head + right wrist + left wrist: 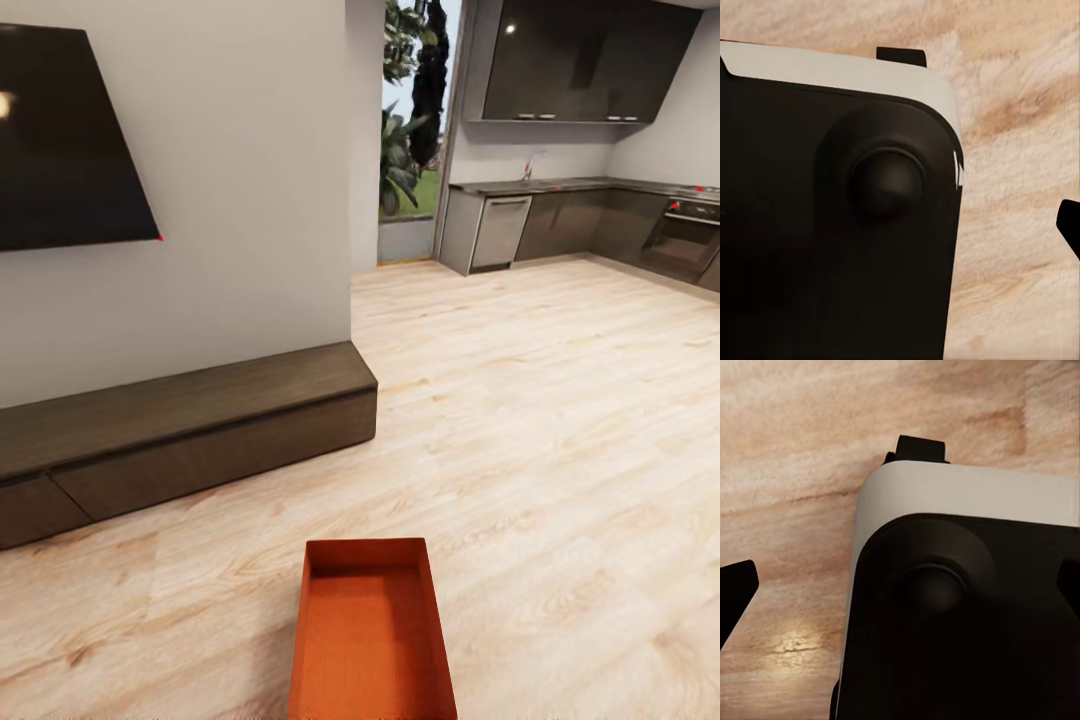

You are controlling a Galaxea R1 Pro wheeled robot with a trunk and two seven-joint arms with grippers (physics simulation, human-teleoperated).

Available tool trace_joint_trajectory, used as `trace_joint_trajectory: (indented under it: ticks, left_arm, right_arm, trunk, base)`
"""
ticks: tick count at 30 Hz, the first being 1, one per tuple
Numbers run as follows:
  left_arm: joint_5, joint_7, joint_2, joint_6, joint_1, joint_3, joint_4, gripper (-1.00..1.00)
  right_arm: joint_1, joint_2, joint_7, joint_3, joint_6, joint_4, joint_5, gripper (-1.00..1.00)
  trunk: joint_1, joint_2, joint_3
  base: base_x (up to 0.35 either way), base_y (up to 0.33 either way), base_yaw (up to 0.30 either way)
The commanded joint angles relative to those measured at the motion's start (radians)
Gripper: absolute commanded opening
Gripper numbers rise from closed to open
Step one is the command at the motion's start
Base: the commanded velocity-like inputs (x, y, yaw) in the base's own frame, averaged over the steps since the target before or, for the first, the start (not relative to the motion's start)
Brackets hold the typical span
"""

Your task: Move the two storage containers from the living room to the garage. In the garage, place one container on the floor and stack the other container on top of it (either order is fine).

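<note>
Pincer states cannot be told from the wrist views, where only dark finger tips [735, 592] are seen over wood floor [560, 420]; one container [372, 640] is seen on that floor near a cabinet [180, 430].

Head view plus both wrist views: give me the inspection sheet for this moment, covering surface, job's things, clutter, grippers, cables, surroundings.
Surface: light wood-plank floor.
Job's things: one orange-red bin on the planks at the head view's lower edge, open side up, nothing inside; its near end is cut off by the frame.
Clutter: nothing seen.
Grippers: wrist views show the robot's white and black body over the planks, with dark finger tips at the frame edges; open or shut cannot be told.
Cables: nothing seen.
Surroundings: wall TV above a low dark cabinet; dark kitchen units beyond; greenery through a tall opening.
</note>
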Motion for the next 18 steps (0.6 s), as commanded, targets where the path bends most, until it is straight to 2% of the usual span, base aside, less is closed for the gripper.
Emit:
trace_joint_trajectory:
  ticks: [1, 18]
  left_arm:
    - [0.007, 0.001, 0.0, -0.003, -0.001, 0.0, 0.001, 1.0]
    - [0.007, 0.0, 0.0, -0.003, -0.001, -0.001, 0.001, 1.0]
  right_arm:
    - [-0.001, 0.001, -0.001, 0.008, -0.004, 0.002, -0.008, 1.0]
    - [-0.001, 0.001, -0.001, 0.008, -0.005, 0.002, -0.008, 1.0]
  trunk:
    - [0.0, 0.0, -0.002]
    - [0.0, 0.0, -0.03]
  base:
    - [0.0, 0.0, 0.0]
    - [0.0, 0.0, 0.0]
